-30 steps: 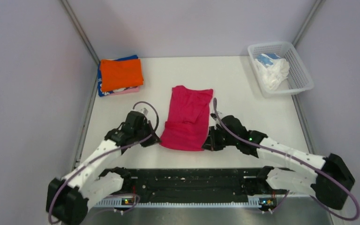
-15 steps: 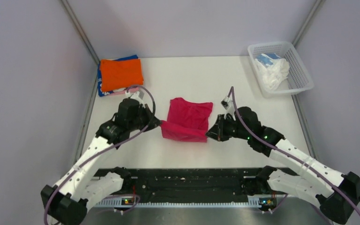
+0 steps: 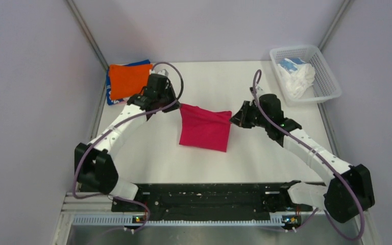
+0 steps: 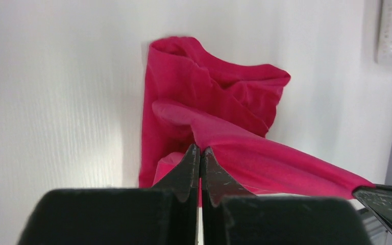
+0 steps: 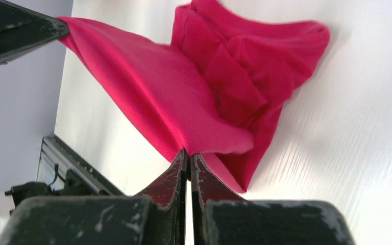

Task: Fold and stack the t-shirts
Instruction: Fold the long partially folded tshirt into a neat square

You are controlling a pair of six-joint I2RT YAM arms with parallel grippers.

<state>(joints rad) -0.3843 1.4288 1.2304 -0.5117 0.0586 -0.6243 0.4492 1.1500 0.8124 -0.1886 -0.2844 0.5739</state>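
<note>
From where I stand, the plain crimson-pink cloth t-shirt [image 3: 205,128] lies about the middle of the white counter [image 3: 209,81], doubled over on itself. Its far edge is lifted and pulled taut between the two arms, while its near fold rests on the counter toward 6 o'clock.

The left arm [image 3: 127,120] reaches in from 9 o'clock. Its jaws are pinched tight together on the shirt's 11 o'clock corner, with a tongue of crimson cloth [image 4: 224,117] running out from between the tips. The right arm [image 3: 306,145] comes in from 3 o'clock. Its jaws are likewise closed to a sliver, nipping the 1 o'clock corner of the same shirt [image 5: 204,92]. Each wrist view shows the other arm's black jaw tips at the far end of the stretched edge.

At 10 o'clock on the counter, just beside the left wrist, sits a folded orange cloth t-shirt [image 3: 127,80] on top of a blue cloth t-shirt [image 3: 142,63]. At 2 o'clock, well apart from the arms, a white plastic mesh basket [image 3: 332,84] holds a crumpled white and light-blue cloth t-shirt [image 3: 296,76].
</note>
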